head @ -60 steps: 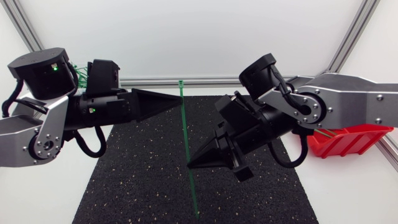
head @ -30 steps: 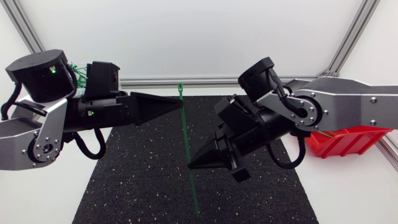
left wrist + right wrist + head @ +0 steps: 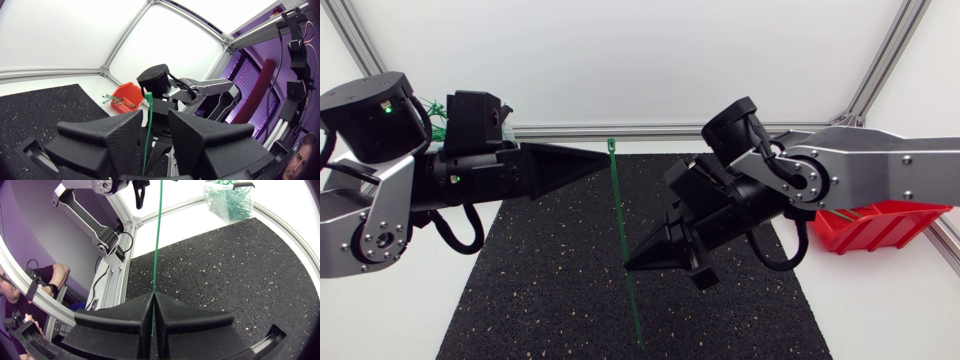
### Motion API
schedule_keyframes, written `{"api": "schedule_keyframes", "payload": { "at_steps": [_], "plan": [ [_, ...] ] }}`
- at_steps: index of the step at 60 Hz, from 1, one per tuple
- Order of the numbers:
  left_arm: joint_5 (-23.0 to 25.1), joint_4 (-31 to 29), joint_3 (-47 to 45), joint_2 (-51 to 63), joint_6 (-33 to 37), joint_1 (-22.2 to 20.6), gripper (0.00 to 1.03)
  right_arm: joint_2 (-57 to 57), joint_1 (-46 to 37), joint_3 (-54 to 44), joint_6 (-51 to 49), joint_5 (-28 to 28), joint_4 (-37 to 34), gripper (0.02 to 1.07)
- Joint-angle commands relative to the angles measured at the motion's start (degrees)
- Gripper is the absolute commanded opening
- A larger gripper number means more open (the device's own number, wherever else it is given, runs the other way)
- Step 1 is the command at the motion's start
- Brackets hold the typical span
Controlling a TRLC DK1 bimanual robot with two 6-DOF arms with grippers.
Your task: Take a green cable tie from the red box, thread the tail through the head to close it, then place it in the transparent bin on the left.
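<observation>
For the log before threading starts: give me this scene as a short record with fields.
cable tie: straight, not yet threaded
right gripper: shut on the cable tie, partway along it
left gripper: open, fingers either side of the cable tie near its head
red box: beside the right arm
transparent bin: behind the left arm, green ties inside

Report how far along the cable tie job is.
Done: one green cable tie is out of the red box, clamped in the right end effector. In hand: its head end runs between the open fingers of the left end effector. Left: the tie is straight, unthreaded, and not in the transparent bin.
</observation>
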Motion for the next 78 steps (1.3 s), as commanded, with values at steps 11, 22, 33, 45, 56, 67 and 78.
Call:
{"api": "schedule_keyframes", "payload": {
  "at_steps": [11, 22, 33, 45, 56, 67, 78],
  "plan": [
    [0.96, 0.90, -1.63, -0.87, 0.58, -1.02, 0.33, -0.42, -0.21, -0.83, 0.05, 0.14, 0.62, 0.08],
    [0.87, 0.90, -0.93, 0.36, 1.29, -1.63, 0.30, -0.33, 0.23, -0.91, 0.05, 0.06, 0.62, 0.08],
    [0.87, 0.90, -0.49, 1.24, 1.55, -1.63, 0.27, -0.77, 0.31, -1.00, 0.05, -0.03, 0.54, 0.08],
    [0.78, 0.99, 0.13, 2.30, 1.99, -1.55, 0.23, -1.39, 0.49, -1.35, 0.05, 0.06, 0.54, 0.08],
    [0.70, 1.25, 0.48, 2.03, 1.90, -1.37, 0.21, -1.30, 0.84, -1.35, 0.05, 0.06, 0.45, 0.08],
    [0.61, 1.34, 0.74, 1.77, 1.90, -1.02, 0.21, -1.21, 0.93, -1.35, 0.23, 0.14, 0.45, 0.08],
    [0.61, 1.43, 0.92, 1.59, 1.90, -0.84, 0.21, -1.12, 1.02, -1.35, 0.23, 0.14, 0.36, 0.08]
  ]
}}
